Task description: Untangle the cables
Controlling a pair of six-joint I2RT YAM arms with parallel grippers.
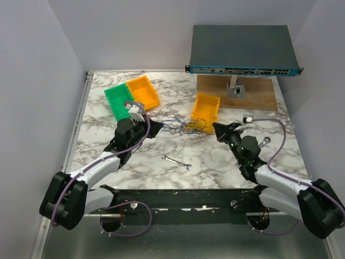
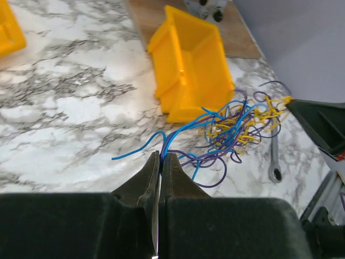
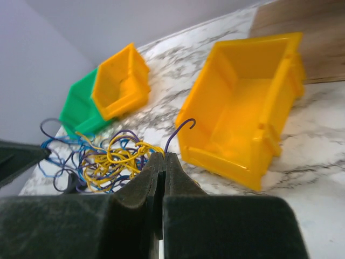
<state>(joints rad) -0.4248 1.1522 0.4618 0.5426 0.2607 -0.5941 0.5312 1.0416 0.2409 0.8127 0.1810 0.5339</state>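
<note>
The cables [image 1: 186, 127] hang in one knot in the air, just in front of the yellow bin [image 1: 206, 110]. Pulling outward from here could cinch the knot tighter, let a thin strand slip free, or snag and drag the bin. Both arms reach inward, tips facing each other. The left gripper [image 2: 161, 156] is pressed together on a blue strand, and the right gripper [image 3: 163, 156] is pinching yellow and purple strands.

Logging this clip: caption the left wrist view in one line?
Left gripper shut on blue strands of the cables, whose tangle hangs near a yellow bin.
</note>
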